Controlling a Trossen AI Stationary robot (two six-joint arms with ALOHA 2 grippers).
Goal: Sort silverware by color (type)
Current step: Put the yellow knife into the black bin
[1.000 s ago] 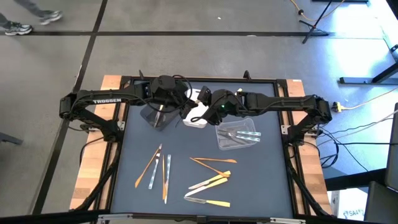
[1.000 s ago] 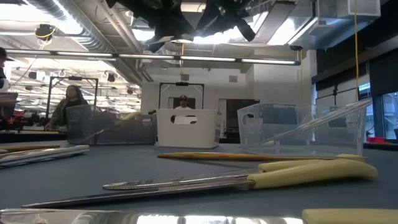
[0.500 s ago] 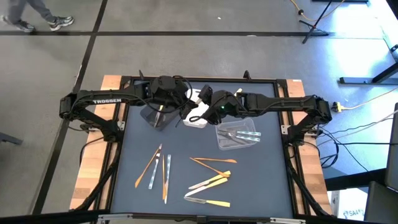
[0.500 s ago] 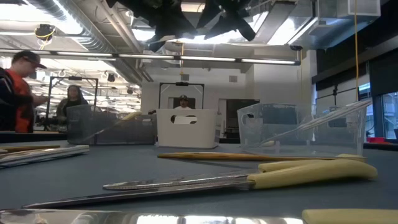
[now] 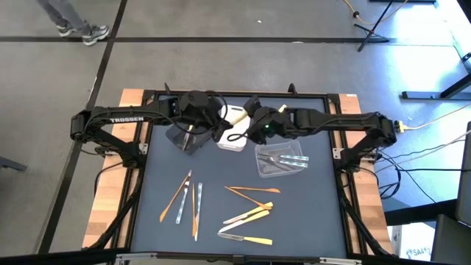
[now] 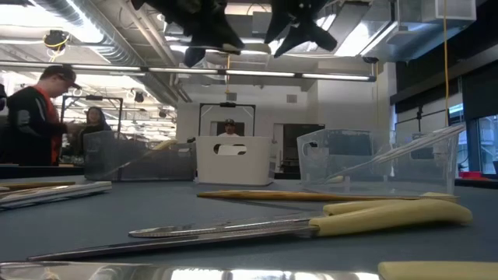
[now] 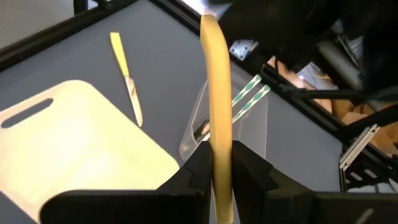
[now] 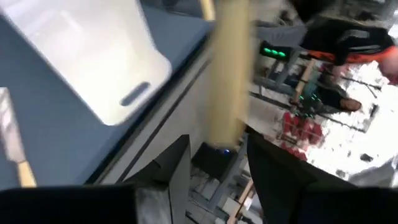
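Silverware piece, a pale yellow handle (image 7: 216, 112), stood clamped between the left gripper (image 7: 219, 163) jaws above the white tray (image 5: 234, 138). Right gripper (image 8: 213, 155), jaws apart, hovered beside; loose utensils (image 5: 249, 215) lay well apart.

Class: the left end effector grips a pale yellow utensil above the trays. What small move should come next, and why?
Probably shift the left end effector left over the dark grey tray before lowering. It is shut on the pale yellow utensil, the dark grey tray holds a yellow-handled piece, and the clear tray holds silver-grey pieces.
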